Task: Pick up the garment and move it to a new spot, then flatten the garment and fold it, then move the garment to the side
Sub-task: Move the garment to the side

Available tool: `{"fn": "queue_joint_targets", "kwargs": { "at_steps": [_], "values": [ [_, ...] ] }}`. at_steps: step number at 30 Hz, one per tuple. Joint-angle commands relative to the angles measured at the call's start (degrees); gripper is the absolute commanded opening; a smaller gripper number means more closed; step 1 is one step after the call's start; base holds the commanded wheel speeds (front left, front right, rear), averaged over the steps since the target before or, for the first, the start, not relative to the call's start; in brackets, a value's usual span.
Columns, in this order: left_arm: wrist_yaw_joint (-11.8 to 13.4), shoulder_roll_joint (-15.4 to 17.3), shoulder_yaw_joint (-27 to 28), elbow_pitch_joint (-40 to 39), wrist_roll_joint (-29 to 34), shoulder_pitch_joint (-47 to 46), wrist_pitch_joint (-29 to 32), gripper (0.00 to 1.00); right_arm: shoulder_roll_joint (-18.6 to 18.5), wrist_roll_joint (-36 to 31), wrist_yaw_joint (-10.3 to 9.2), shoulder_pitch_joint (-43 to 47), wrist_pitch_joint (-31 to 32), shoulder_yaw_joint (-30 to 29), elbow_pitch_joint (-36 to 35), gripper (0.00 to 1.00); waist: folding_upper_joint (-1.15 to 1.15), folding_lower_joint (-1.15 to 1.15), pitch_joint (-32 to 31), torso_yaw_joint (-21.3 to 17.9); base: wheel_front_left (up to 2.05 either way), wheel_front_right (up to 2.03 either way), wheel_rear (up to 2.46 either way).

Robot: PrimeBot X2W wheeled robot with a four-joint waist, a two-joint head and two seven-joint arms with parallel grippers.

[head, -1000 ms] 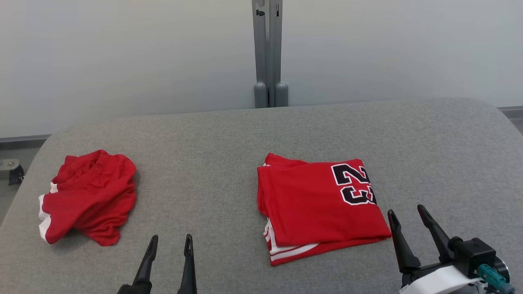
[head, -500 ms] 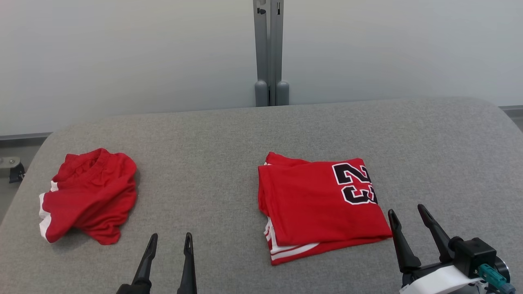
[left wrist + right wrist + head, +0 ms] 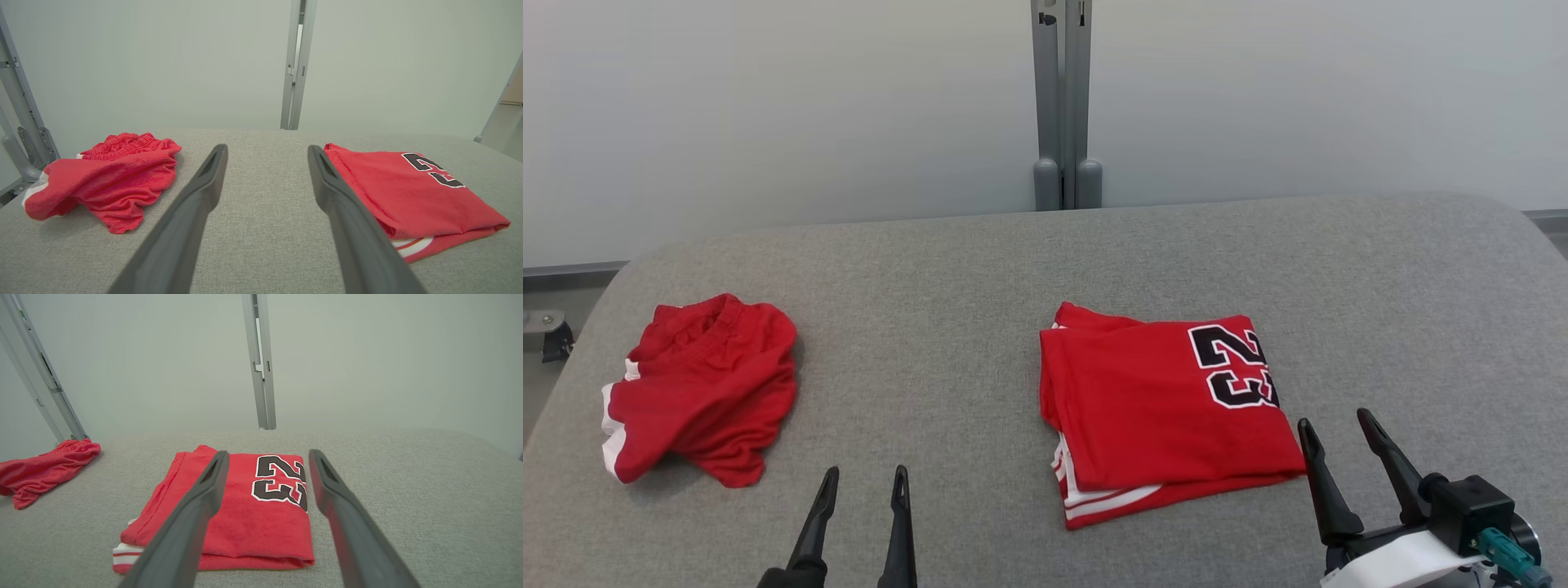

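Step in hand: probably the first pick-up, since the shorts (image 3: 703,392) lie crumpled while the jersey (image 3: 1168,408) is already folded flat.
How to do it well: come down on a raised ridge of cloth rather than a flat hem. Pinch one thick fold and lift straight up so the heap clears the desk (image 3: 947,278). Then carry it toward the bare middle, keeping it off the jersey.
Left end effector (image 3: 866,474): fingers spread wide, holding nothing, low at the desk's near edge.
Right end effector (image 3: 1334,420): also spread wide and empty, tips just beside the jersey's near right corner.
Shorts relative to left end effector: ahead and to its left, near but apart, on the desk's left end.
Shorts relative to right end effector: well apart, with the jersey between.
Risk: thin cloth may slip from a shallow pinch.
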Motion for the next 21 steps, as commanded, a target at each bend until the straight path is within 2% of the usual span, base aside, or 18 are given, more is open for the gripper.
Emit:
{"fn": "queue_joint_targets", "kwargs": {
  "at_steps": [1, 15, 21],
  "values": [
    [-0.3, 0.1, 0.3, 0.1, 0.5, 0.1, 0.0, 1.0, 0.1, 0.0, 0.0, 0.1, -0.2, 0.0, -0.1, 1.0, 0.0, 0.0, 0.0, 0.0, 0.0, 0.0, 0.0],
    [-0.1, 0.1, 0.2, -0.6, 0.6, -0.4, 0.0, 1.0, -0.5, 0.5, 0.0, -1.1, -0.2, -0.6, -0.3, 1.0, 0.0, 0.0, 1.6, 0.4, 0.0, 0.0, 0.0],
    [0.0, 0.1, -0.4, -0.9, 1.0, -1.3, 0.0, 1.0, -1.2, 1.6, 0.0, -3.5, -0.2, -1.1, 2.0, 1.0, 0.0, 0.0, 3.4, 0.9, 0.0, 0.0, 0.0]
  ]
}}
